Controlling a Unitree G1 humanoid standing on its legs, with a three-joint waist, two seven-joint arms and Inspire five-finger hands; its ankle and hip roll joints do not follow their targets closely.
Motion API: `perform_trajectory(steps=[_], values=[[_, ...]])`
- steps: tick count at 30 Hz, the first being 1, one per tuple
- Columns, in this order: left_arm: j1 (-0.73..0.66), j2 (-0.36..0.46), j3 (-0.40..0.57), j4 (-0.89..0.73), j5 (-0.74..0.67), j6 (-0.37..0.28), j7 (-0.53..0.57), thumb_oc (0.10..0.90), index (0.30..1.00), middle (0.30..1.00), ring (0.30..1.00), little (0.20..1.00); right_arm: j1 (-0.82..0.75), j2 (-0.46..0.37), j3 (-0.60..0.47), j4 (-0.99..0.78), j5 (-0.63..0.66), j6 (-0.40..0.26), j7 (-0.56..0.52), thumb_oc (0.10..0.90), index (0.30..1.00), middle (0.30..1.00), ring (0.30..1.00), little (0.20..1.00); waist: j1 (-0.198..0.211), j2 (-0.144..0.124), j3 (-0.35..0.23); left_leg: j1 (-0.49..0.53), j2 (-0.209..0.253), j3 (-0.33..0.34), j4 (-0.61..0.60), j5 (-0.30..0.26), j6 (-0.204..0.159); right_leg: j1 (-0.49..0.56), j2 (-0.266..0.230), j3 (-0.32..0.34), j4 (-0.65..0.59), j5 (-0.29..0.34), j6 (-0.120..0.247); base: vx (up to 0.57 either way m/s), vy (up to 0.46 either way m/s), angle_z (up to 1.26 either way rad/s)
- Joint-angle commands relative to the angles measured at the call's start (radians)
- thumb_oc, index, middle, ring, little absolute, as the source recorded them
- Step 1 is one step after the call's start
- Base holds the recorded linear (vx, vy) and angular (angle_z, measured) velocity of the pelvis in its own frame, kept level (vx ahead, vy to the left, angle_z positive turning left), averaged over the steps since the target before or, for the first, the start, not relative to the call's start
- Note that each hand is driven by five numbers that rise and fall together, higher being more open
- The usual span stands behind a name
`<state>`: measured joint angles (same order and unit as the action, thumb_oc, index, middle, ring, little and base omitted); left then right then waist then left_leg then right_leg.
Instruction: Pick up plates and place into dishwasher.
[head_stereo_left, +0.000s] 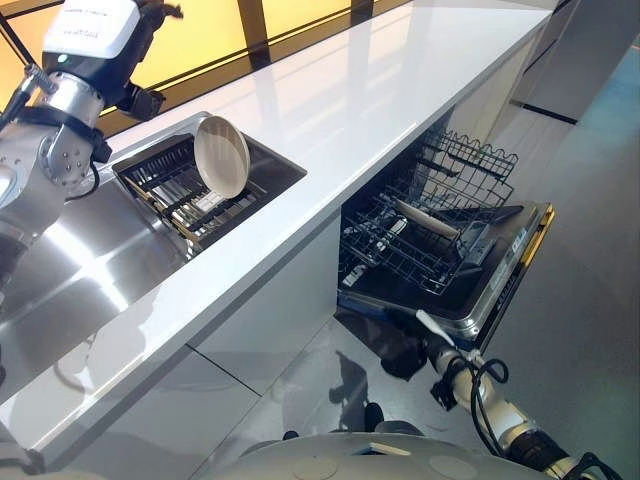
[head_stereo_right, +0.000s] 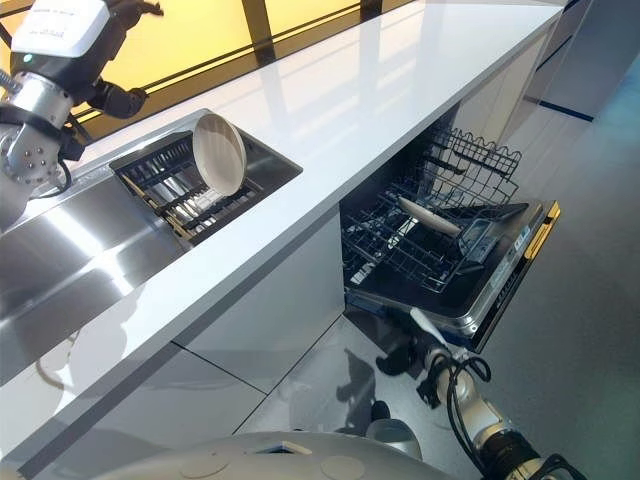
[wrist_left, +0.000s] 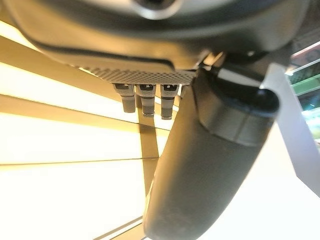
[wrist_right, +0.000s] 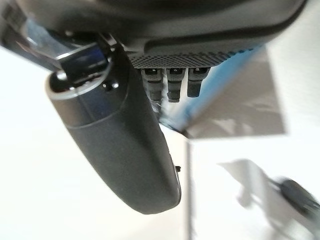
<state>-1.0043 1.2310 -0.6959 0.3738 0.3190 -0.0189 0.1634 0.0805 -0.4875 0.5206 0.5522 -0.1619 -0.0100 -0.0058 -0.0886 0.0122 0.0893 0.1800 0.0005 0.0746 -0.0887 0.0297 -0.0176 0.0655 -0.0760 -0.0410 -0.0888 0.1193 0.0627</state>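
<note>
Right hand (head_stereo_left: 432, 327) low; plate (head_stereo_left: 221, 156) on edge in rack (head_stereo_left: 165, 185).

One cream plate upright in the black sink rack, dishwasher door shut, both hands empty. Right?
Not quite: the dishwasher door is open, its wire rack pulled out with a plate lying in it, as the left eye view shows. The round cream plate does stand upright in the black sink rack, and the left hand and right hand hold nothing.
</note>
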Motion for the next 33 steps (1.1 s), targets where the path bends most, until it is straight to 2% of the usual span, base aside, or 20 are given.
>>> perform_trajectory(steps=[1, 5, 12, 17, 25, 33], values=[[-0.224, 0.051, -0.012, 0.160, 0.057, 0.029, 0.013, 0.800, 0.900, 0.900, 0.900, 0.900, -0.064, -0.042, 0.003, -0.040, -0.015, -0.079, 0.006, 0.800, 0.900, 0.900, 0.900, 0.900, -0.018, 0.052, -0.055, -0.045, -0.057, 0.061, 0.025, -0.105, 0.027, 0.004, 0.042, -0.011, 0.049, -0.119, 0.049, 0.04, -0.016, -0.07], [-0.271, 0.030, -0.065, 0.224, 0.108, 0.029, -0.029, 0.800, 0.900, 0.900, 0.900, 0.900, -0.067, -0.019, 0.021, 0.042, -0.035, -0.074, 0.070, 0.800, 0.900, 0.900, 0.900, 0.900, -0.026, 0.057, -0.051, -0.042, -0.060, 0.068, 0.028, -0.111, 0.030, 0.001, 0.041, -0.003, 0.054, -0.120, 0.054, 0.07, -0.030, -0.08], [-0.288, -0.010, -0.090, 0.279, 0.158, 0.029, -0.079, 0.800, 0.900, 0.900, 0.900, 0.900, -0.075, 0.040, 0.016, 0.214, -0.052, -0.061, 0.034, 0.800, 0.900, 0.900, 0.900, 0.900, -0.031, 0.066, -0.048, -0.044, -0.064, 0.076, 0.040, -0.122, 0.040, -0.007, 0.036, 0.006, 0.067, -0.124, 0.060, 0.09, -0.031, -0.01], [-0.267, -0.043, -0.071, 0.306, 0.200, 0.041, -0.119, 0.800, 0.900, 0.900, 0.900, 0.900, -0.080, 0.085, -0.045, 0.426, -0.005, -0.050, -0.028, 0.800, 0.900, 0.900, 0.900, 0.900, -0.044, 0.087, -0.025, -0.059, -0.072, 0.080, 0.068, -0.137, 0.052, -0.033, 0.032, 0.029, 0.091, -0.125, 0.063, 0.11, -0.004, -0.02], [-0.199, -0.067, -0.030, 0.344, 0.259, 0.067, -0.139, 0.800, 0.900, 0.900, 0.900, 0.900, -0.093, 0.053, -0.098, 0.498, 0.016, -0.034, -0.044, 0.800, 0.900, 0.900, 0.900, 0.900, -0.068, 0.112, 0.041, -0.125, -0.083, 0.081, 0.127, -0.142, 0.060, -0.099, 0.032, 0.078, 0.128, -0.119, 0.059, 0.03, 0.029, -0.16], [-0.180, -0.114, -0.005, 0.371, 0.266, 0.108, -0.094, 0.800, 0.900, 0.900, 0.900, 0.900, -0.115, 0.032, -0.115, 0.528, 0.042, -0.047, -0.043, 0.800, 0.900, 0.900, 0.900, 0.900, -0.085, 0.107, 0.102, -0.171, -0.086, 0.084, 0.137, -0.127, 0.060, -0.148, 0.037, 0.103, 0.142, -0.108, 0.058, -0.01, 0.017, -0.11]])
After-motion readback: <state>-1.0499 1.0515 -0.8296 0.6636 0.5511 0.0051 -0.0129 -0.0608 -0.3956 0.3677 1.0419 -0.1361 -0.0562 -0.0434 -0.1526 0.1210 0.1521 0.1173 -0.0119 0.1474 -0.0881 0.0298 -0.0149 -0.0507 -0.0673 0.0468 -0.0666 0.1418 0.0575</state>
